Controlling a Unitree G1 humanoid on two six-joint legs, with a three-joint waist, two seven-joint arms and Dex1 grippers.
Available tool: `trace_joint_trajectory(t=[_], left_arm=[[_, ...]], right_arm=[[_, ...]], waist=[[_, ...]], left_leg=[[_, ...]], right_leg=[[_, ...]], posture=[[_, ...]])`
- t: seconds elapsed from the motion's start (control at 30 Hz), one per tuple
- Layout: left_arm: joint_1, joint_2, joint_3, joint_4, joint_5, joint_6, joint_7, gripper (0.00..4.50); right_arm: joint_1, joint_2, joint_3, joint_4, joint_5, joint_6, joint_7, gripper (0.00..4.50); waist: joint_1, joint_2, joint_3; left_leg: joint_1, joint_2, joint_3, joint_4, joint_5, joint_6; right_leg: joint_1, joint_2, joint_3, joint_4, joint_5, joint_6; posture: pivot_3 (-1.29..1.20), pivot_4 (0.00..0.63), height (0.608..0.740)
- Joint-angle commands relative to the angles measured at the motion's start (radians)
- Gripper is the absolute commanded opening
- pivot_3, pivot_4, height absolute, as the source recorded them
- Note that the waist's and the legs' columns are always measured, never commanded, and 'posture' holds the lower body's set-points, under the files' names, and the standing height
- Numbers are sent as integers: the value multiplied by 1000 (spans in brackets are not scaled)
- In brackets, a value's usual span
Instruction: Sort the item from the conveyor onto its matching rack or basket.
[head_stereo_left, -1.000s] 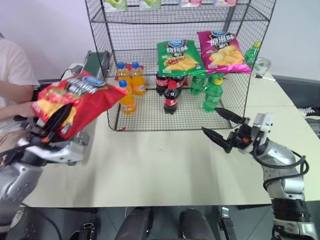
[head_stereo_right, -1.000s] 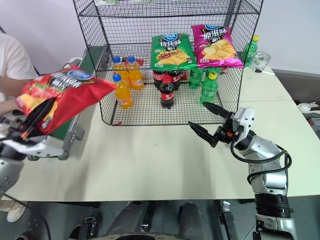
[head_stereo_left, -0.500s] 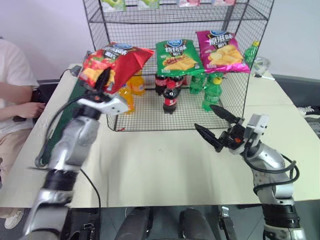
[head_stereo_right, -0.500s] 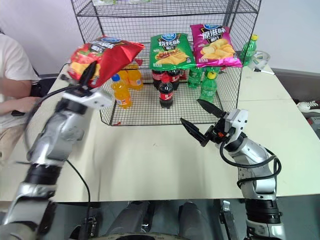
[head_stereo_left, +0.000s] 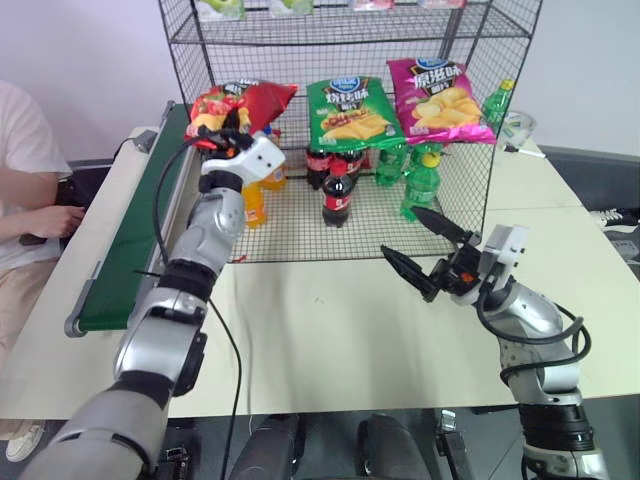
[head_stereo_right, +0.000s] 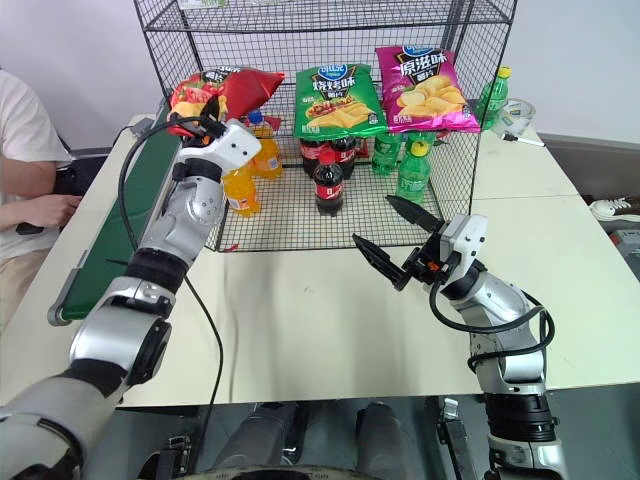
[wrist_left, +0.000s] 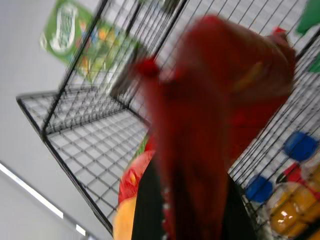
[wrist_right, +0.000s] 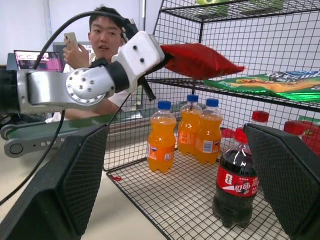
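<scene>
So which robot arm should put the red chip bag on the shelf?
The left. Its gripper is shut on the red bag, right at the rack shelf beside the green bag. The right gripper hangs open and empty over the table, away from that shelf.

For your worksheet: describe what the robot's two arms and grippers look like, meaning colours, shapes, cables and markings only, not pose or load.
Both arms are built of rounded silver-grey metal segments joined by black joints, with black cables looping loosely alongside. Each wrist carries a boxy white housing. The left gripper and right gripper each have two black, tapered fingers; up close the right fingers show a fine cross-hatched texture. No markings are legible.
</scene>
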Motion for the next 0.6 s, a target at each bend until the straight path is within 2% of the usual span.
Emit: trace_joint_trajectory(t=[0.03,0.47,0.6], left_arm=[[-93,-9,11,97,-49,-19,72,39],[-189,-60,-42,294,-106,-84,89,39],[-200,-73,-31,317,-150,-111,24,39]], right_arm=[[-2,-3,0,-44,8,-5,-3,4500],[-5,-2,10,-47,1,-4,-12,4500],[-9,0,18,-42,-4,-5,-11,4500]], waist=[[1,0,0],[1,0,0],[2,0,0]], left_leg=[[0,0,0,0,0,0],[0,0,0,1,0,0],[-1,0,0,2,0,0]], right_leg=[[0,0,0,0,0,0],[0,0,0,1,0,0],[0,0,0,1,0,0]], posture=[[0,150,740],[0,150,740],[0,150,740]])
